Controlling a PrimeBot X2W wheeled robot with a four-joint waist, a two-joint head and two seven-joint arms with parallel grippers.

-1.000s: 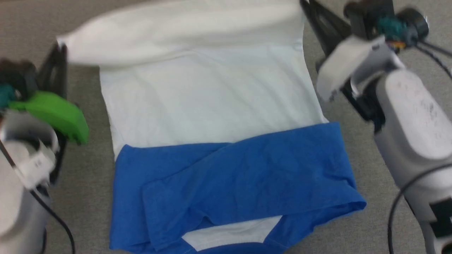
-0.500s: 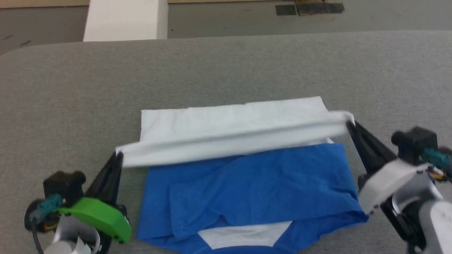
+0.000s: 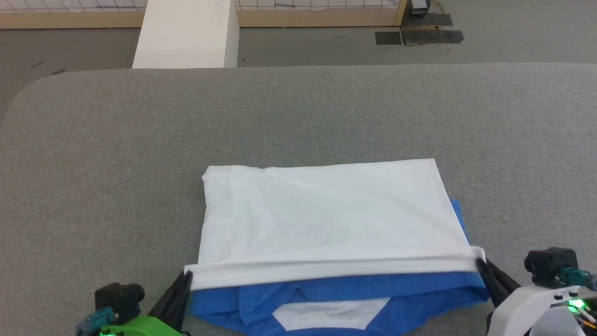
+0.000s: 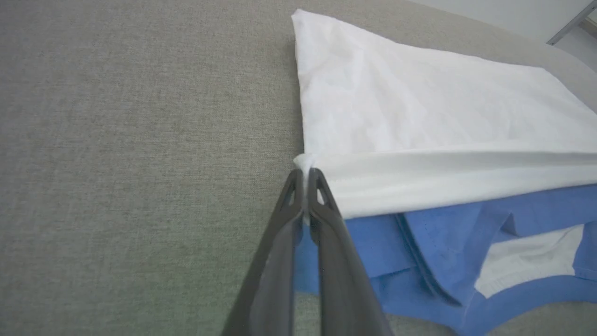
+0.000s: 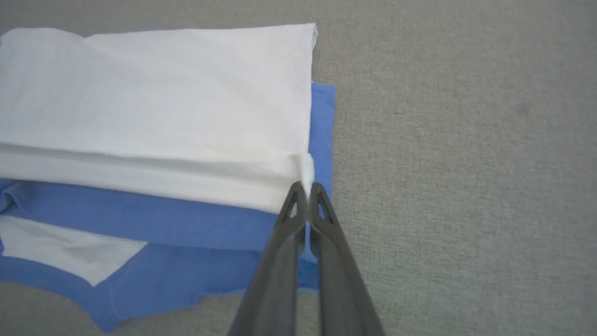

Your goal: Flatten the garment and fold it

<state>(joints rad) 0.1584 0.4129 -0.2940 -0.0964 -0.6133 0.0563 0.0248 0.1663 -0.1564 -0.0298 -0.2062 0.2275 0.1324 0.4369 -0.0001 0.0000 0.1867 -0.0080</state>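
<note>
Garment (image 3: 322, 219): white and blue shirt, on grey padded table (image 3: 298, 116), near its front edge; white body folded over blue sleeves. Left gripper (image 3: 185, 280): clamped on the white hem's left corner. Right gripper (image 3: 480, 265): clamped on the right corner; hem stretched between them.

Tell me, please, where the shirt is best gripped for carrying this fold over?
Grip the shirt at the two corners of its white hem, each from its outer side, as the left gripper and right gripper now do: held there, the hem stretches straight.
</note>
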